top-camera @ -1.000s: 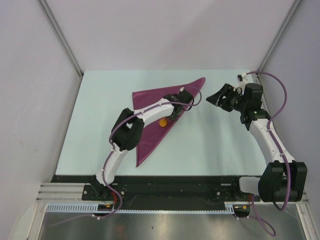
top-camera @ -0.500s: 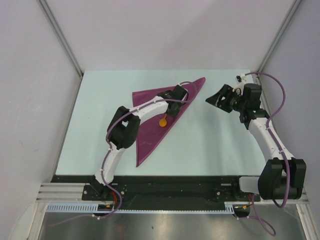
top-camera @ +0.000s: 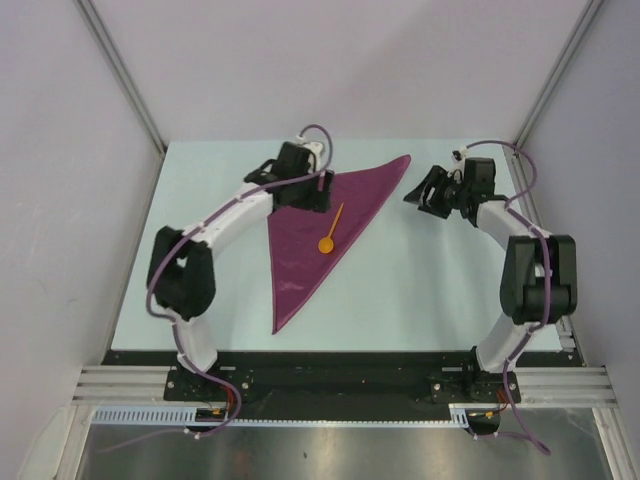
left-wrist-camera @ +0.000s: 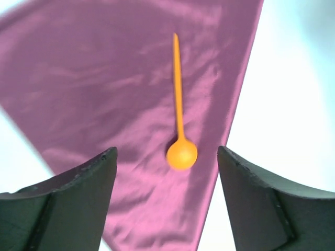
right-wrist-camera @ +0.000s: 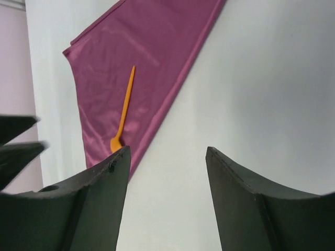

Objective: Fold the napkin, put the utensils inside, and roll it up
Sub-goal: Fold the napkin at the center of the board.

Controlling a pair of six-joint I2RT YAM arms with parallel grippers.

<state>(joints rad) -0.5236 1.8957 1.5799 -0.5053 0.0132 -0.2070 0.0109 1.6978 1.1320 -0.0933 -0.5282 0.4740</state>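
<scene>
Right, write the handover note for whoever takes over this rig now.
Grippers: the left gripper is open and empty, over the far left corner of the napkin. The right gripper is open and empty, over the bare table right of the cloth's far tip.
Things: the napkin lies flat in a triangle, with the spoon on it, bowl nearest the arms.
Done: fold, spoon placed.
Left: roll it up.

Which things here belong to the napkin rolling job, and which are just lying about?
For the job: plum napkin; orange spoon, lying on it.
Not part of it: pale table; enclosure walls.
</scene>
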